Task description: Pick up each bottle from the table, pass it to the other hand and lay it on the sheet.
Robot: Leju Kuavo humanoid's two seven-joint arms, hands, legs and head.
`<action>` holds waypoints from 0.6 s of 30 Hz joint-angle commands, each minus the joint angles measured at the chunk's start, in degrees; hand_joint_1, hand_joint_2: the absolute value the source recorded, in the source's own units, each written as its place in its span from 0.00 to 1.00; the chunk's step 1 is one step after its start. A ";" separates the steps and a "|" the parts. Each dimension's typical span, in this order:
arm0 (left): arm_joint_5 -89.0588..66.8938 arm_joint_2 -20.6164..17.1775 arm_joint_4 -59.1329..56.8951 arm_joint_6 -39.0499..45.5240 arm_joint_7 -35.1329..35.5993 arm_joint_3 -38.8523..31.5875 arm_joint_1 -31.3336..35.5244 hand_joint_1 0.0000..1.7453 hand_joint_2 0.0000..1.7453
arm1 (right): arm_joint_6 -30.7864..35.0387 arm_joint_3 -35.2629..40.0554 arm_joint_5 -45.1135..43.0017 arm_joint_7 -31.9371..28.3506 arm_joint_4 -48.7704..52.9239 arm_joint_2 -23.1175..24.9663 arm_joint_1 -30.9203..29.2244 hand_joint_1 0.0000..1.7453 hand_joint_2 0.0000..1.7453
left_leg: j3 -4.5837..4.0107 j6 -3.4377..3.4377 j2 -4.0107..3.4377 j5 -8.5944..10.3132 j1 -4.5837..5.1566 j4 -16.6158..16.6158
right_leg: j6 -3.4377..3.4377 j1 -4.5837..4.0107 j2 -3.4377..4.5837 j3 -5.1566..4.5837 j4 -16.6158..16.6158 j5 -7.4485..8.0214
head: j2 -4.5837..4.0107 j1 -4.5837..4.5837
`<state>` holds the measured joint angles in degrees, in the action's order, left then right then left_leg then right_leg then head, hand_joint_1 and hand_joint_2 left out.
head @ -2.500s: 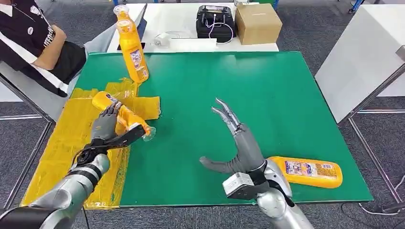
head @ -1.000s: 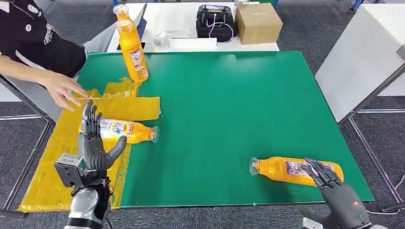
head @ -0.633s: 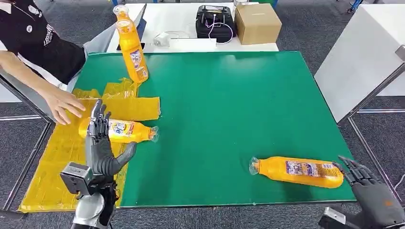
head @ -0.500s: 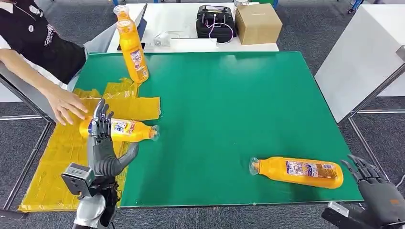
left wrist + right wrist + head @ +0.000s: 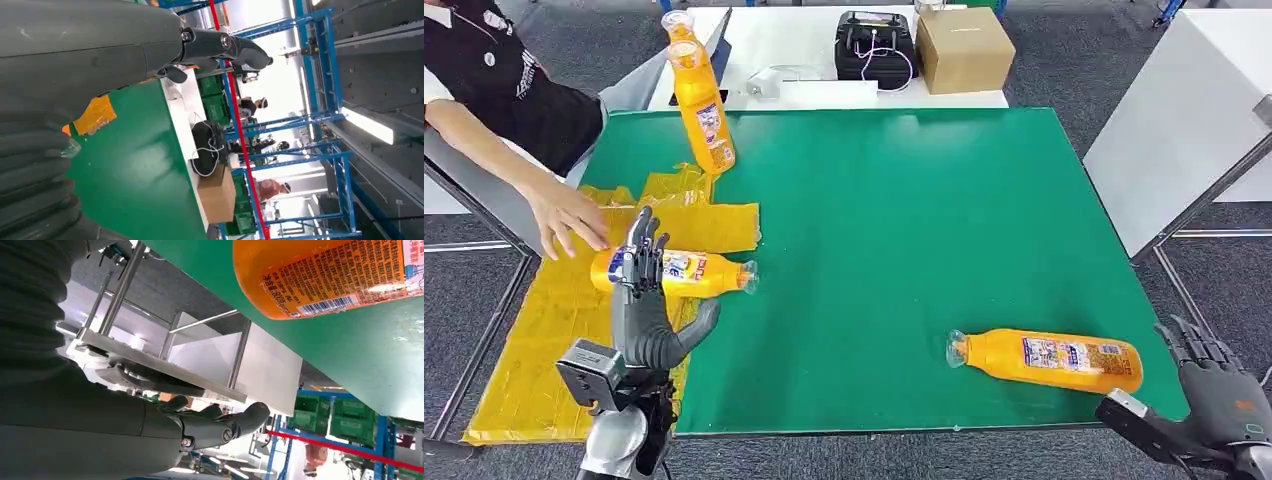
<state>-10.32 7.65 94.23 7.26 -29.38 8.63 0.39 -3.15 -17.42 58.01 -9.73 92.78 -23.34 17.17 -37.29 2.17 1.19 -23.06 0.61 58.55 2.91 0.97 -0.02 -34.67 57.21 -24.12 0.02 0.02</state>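
- Green desk [image 5: 904, 230] is carrying one bottle [image 5: 669, 271] lying on the yellow sheet [image 5: 544, 320], left robot hand [image 5: 639, 300] spread beside it.
- Right robot hand [image 5: 1219, 385], spread and empty, is needing to grasp the near-edge bottle [image 5: 1044, 359] next.

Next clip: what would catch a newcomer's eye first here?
Bright orange plastic bottles on the green table top: one lying on the yellow plastic sheet at the left, one lying near the front right edge, two upright at the back left. The left hand hovers open by the sheet bottle, beside a person's hand.
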 commanded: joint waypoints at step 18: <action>0.70 0.47 -5.05 -0.98 0.90 2.33 3.76 0.00 1.00 | 2.39 23.59 -0.33 -1.66 -16.70 -1.81 -14.48 0.00 1.00 | 0.60 -0.19 -0.33 -0.20 -0.22 -0.07 | -0.16 -0.24 0.20 0.68 -0.28 -0.07 | 0.00 0.00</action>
<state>-10.01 7.82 93.53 6.40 -28.81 10.03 2.22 -1.01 -5.61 58.60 -10.73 81.61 -23.78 8.03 -37.27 2.18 1.19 -23.02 0.61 58.55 2.92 0.96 -0.02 -34.61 57.22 -24.10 0.02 0.02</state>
